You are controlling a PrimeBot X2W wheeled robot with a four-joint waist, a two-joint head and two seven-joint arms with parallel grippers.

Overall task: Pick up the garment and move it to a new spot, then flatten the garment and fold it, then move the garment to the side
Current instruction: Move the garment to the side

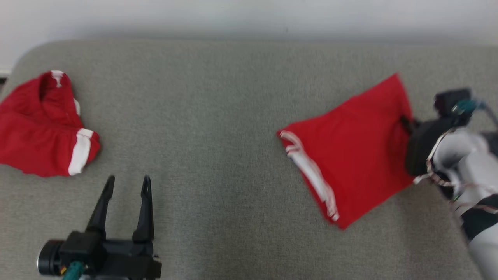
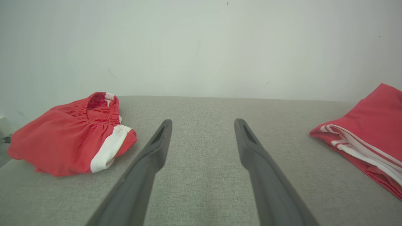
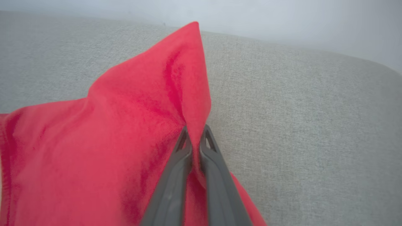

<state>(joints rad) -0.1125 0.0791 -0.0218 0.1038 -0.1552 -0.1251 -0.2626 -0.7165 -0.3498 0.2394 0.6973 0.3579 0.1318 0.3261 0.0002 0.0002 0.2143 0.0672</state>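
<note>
**While the folded garment is lying at our right, we are judging the task nearly done**

Since the grey cushioned surface (image 1: 218, 97) is taking up most of the head view, we are starting there; it is running wide from a rounded far corner on our left to past the picture's edge on our right, with a pale wall (image 1: 249, 15) standing along its far side; a broad bare stretch is lying across the middle. On the right part the garment (image 1: 350, 155) is lying as a flat red rectangle, turned at an angle, its white stripes facing the middle; we are judging the flattening and folding done and the move to the side the step in hand, though we cannot tell whether that move is finished. At the far left a second red garment (image 1: 42, 124) with a white band is sitting crumpled, near that edge and well apart from the folded one. The right gripper (image 3: 195, 133) is pinching the garment's right-hand edge, fingers nearly together with a ridge of red cloth raised between them; bare grey surface is lying open beyond it up to a curved rim, so we are reckoning there is room toward that side, the rim being the limit to watch. The left gripper (image 1: 128, 179) is hanging low at our left, fingers spread wide, gripping nothing.
</note>
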